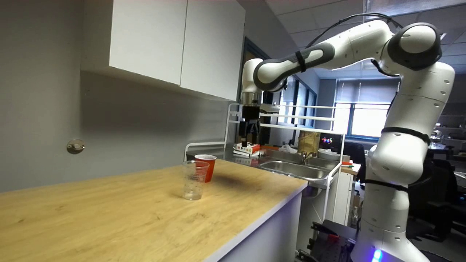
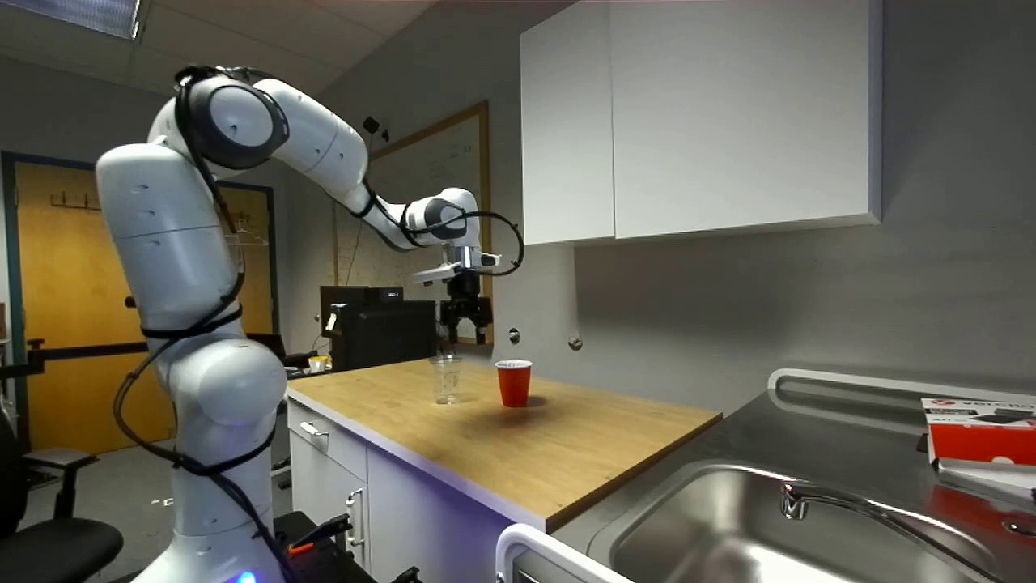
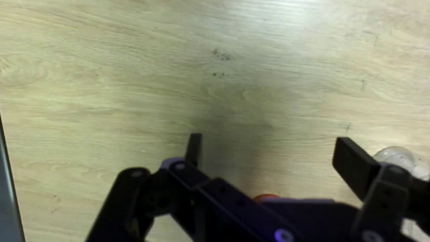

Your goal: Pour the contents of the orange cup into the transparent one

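Observation:
The orange cup (image 1: 210, 172) is red-orange with a pale rim. It stands upright on the wooden counter, also in an exterior view (image 2: 515, 387); its contents are not visible. The transparent cup (image 1: 192, 186) stands upright beside it, also in an exterior view (image 2: 446, 382). In the wrist view only a sliver of the orange cup (image 3: 264, 197) shows behind the gripper's body. Part of the transparent cup (image 3: 395, 156) shows at the right, behind a finger. My gripper (image 3: 268, 137) is open and empty, pointing down above the counter, higher than both cups, in both exterior views (image 1: 250, 140) (image 2: 467, 334).
The wooden counter (image 1: 109, 218) meets a steel sink (image 2: 712, 502) with a faucet (image 2: 842, 498). A white wall cabinet (image 2: 728, 121) hangs above the counter. A white rack frame (image 1: 302, 128) stands around the sink. A red and white box (image 2: 979, 433) lies beyond the sink.

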